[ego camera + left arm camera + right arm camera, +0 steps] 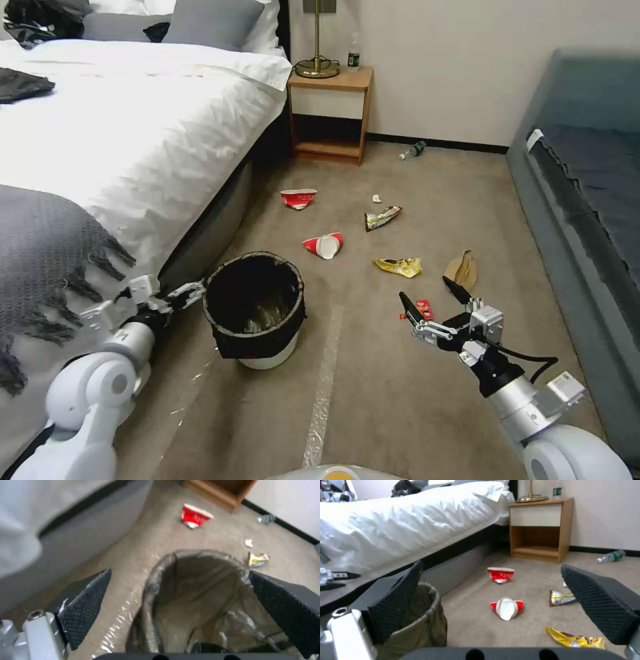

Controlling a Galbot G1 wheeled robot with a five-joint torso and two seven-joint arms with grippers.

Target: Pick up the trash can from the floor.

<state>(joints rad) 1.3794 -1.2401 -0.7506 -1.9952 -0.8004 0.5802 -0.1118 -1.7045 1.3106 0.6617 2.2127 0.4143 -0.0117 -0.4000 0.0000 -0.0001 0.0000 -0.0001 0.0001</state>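
Observation:
The trash can (pixel 257 313), white with a black liner folded over its rim, stands upright on the floor (pixel 400 400) beside the bed. My left gripper (pixel 190 291) is open at the bed-side edge of the rim. In the left wrist view its pads (pixel 86 605) stand wide apart, and the trash can (pixel 200 592) shows its mouth between them. My right gripper (pixel 427 293) hangs open to the right of the can, holding nothing. The right wrist view shows the right gripper (pixel 491 566) with fingers spread and the trash can (pixel 420 620) by one finger.
The bed (pixel 133 133) borders the left, a grey sofa (pixel 587 200) the right, and a nightstand (pixel 330 113) stands at the back. Crushed red cups (pixel 323 245), wrappers (pixel 399 267), a brown bag (pixel 462 269) and a bottle (pixel 413 151) litter the carpet. A tape line (pixel 323 393) runs forward.

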